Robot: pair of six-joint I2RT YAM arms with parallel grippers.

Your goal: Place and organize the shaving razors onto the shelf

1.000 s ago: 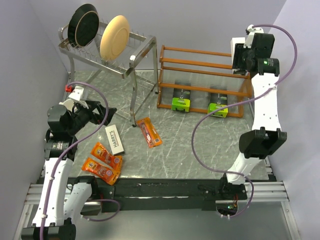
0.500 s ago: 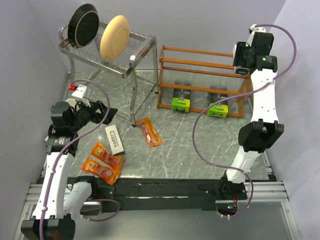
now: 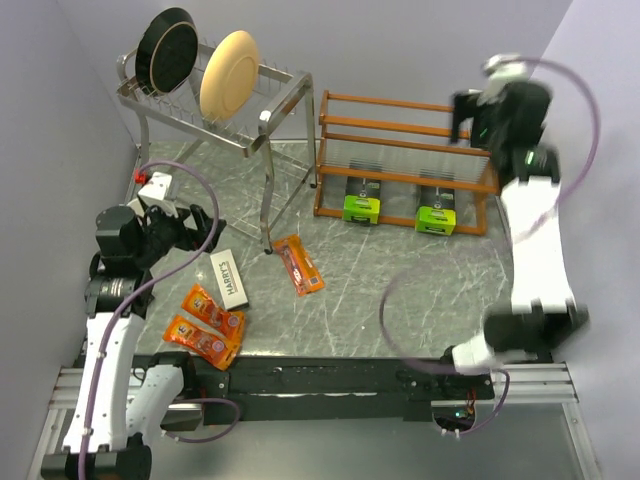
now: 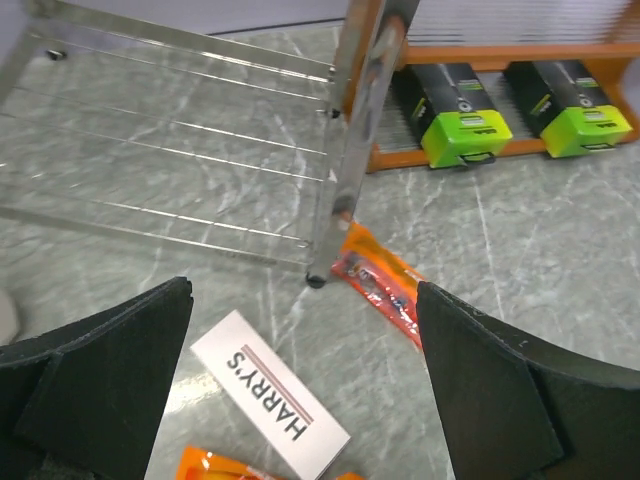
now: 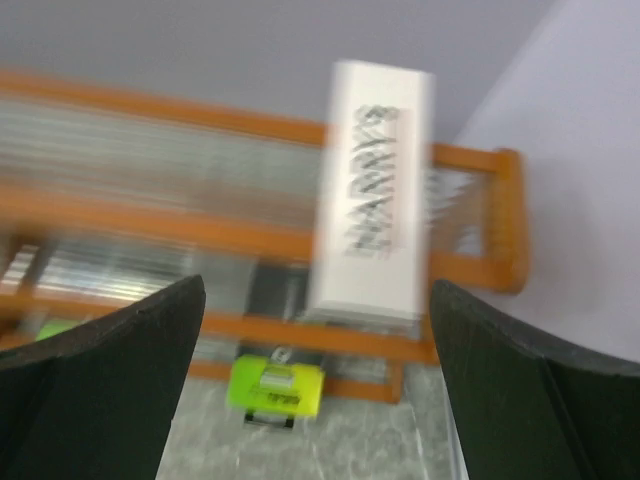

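Note:
The orange-brown shelf (image 3: 400,150) stands at the back right, with two black-and-lime razor packs (image 3: 361,200) (image 3: 436,211) on its lowest tier. My right gripper (image 3: 463,117) is open at the shelf's top right corner. In the blurred right wrist view a white HARRY'S box (image 5: 376,195) lies on the upper rails (image 5: 150,225), just ahead of my open right gripper (image 5: 318,290) and free of its fingers. My left gripper (image 3: 203,226) hangs open above another white HARRY'S box (image 4: 268,393) (image 3: 229,278) on the table. Three orange packs (image 3: 298,263) (image 3: 212,310) (image 3: 200,342) lie nearby.
A silver metal rack (image 3: 250,130) with a black plate (image 3: 165,48) and a cream plate (image 3: 228,72) stands at the back left; its leg (image 4: 345,170) comes down close to the orange pack (image 4: 385,285). Grey walls close in on the left, the back and the right.
My right gripper has opened wide and let go of the white box on the shelf's top tier, and the arm is in motion. The left arm shifted only slightly.

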